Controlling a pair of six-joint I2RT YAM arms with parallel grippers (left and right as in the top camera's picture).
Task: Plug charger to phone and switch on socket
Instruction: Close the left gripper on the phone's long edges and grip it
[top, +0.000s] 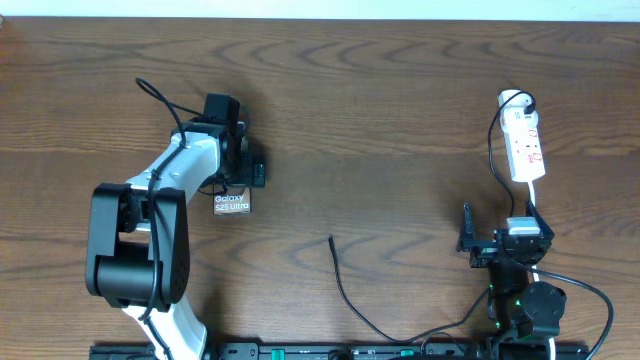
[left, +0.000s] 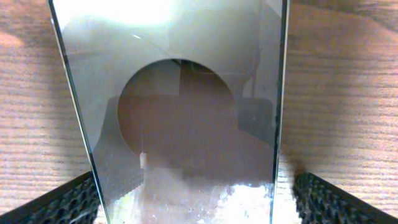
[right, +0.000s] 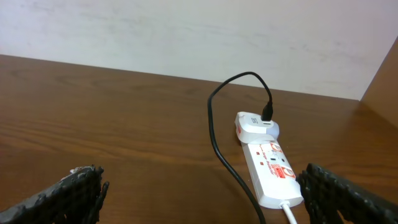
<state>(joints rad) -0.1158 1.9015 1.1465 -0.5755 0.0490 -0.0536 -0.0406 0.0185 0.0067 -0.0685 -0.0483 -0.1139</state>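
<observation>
The left hand (left: 198, 202), spread, straddles the phone (left: 186, 124). The charger (top: 340, 275) tip lies to the phone's right, midway towards the spread right hand (right: 202, 193).

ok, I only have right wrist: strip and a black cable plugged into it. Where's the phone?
Observer: Flat on the table, far left, under the left gripper.
Operator: Gripped?
Observer: No. Left wrist shows its fingers open, one on either side of the phone.
Operator: Cable's free end?
Observer: The free end of the charger lies loose mid-table, apart from the phone.
</observation>
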